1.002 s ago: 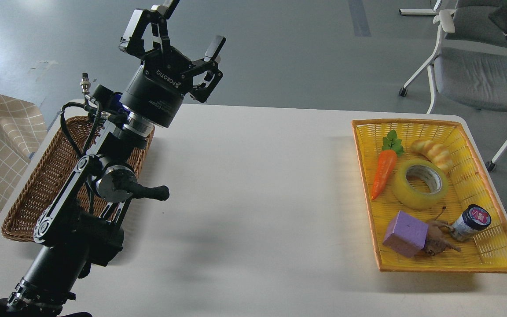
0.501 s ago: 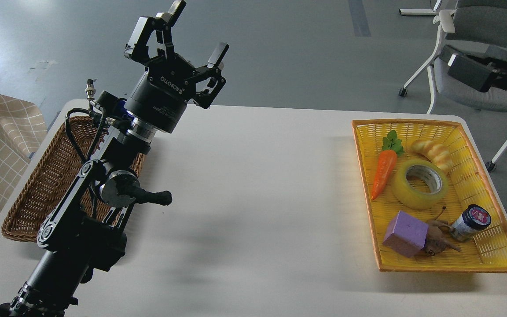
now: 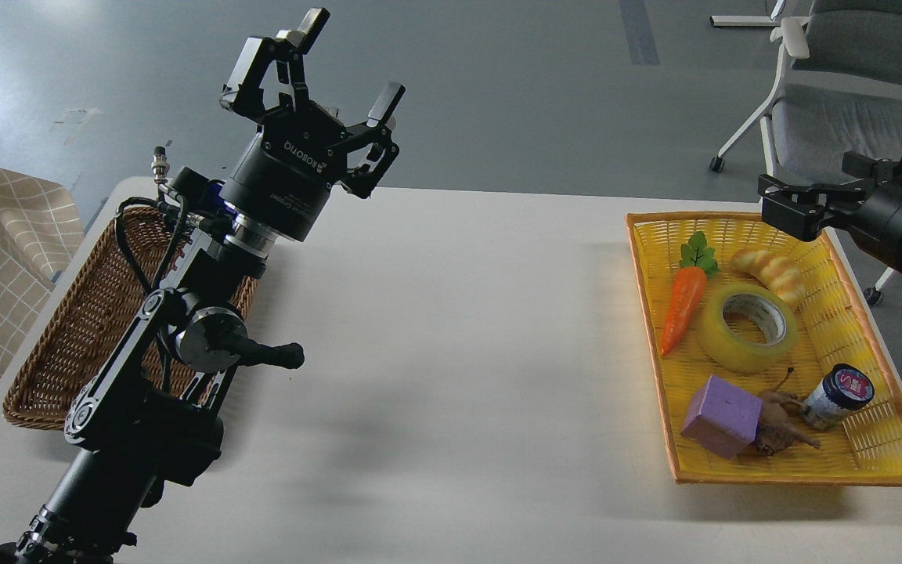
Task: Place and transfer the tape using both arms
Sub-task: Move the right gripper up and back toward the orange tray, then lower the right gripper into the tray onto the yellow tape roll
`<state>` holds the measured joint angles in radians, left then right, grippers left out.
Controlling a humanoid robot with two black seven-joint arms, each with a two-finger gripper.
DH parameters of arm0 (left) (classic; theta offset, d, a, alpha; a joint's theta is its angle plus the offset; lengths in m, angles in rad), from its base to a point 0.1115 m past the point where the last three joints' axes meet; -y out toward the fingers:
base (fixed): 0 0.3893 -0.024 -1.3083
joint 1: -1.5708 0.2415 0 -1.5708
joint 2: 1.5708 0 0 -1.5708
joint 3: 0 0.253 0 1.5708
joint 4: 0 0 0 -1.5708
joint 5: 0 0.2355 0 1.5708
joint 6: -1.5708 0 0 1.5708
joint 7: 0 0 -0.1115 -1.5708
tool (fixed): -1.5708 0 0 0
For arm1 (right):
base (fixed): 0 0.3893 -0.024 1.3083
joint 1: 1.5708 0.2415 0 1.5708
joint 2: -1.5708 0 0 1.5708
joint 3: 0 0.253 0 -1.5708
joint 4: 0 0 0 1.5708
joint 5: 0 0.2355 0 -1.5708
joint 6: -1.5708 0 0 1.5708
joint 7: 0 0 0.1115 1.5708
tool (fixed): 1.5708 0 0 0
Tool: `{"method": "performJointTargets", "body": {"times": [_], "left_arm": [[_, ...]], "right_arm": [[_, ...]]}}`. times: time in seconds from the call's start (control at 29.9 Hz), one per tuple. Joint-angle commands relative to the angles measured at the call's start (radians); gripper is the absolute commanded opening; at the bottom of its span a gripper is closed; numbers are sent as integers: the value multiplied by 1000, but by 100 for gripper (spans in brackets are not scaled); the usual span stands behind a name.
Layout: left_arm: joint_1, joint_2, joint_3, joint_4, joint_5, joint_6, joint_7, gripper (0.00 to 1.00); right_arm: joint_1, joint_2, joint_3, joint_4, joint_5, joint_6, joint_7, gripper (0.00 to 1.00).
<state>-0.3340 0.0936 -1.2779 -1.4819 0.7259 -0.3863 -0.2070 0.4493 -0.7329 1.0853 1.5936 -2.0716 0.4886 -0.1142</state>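
The tape [image 3: 735, 356], a wide yellow translucent roll with a white-grey core, lies flat in the yellow basket [image 3: 803, 475] on the right of the table. My right gripper [image 3: 791, 207] comes in from the right edge and hangs over the basket's far right corner, above and behind the tape and apart from it. It is dark and seen side-on, with its fingers spread apart. My left gripper [image 3: 351, 61] is raised high over the table's far left, open and empty, far from the tape.
In the yellow basket lie a toy carrot [image 3: 683, 309], a twisted bread toy [image 3: 768, 270], a purple block [image 3: 721, 425], a small jar [image 3: 838, 395] and a brown root-like toy [image 3: 780, 429]. A brown wicker basket [image 3: 67, 329] sits at the left. A grey chair [image 3: 850, 133] stands behind.
My right arm has come into view from the upper right and dropped down to the yellow basket's far corner. My left gripper has shifted only slightly and stays open.
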Motion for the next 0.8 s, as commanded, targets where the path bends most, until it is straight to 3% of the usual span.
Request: {"method": "performJointTargets", "body": {"times": [0.0, 0.27, 0.4, 0.77], "left_arm": [[1, 0, -1, 0, -3, 3, 0, 98], [-2, 11, 2, 0, -2, -2, 0, 98], [-2, 6, 2, -1, -2, 1, 0, 98], [-2, 8, -1, -20, 0, 0, 0, 98]], "right_arm": [[-61, 67, 22, 8, 8, 0, -7, 100], [-201, 141, 67, -1, 4, 0, -33, 100], [-247, 158, 68, 0, -8, 0, -85, 100], [-242, 167, 67, -40, -110, 0, -90, 99]]}}
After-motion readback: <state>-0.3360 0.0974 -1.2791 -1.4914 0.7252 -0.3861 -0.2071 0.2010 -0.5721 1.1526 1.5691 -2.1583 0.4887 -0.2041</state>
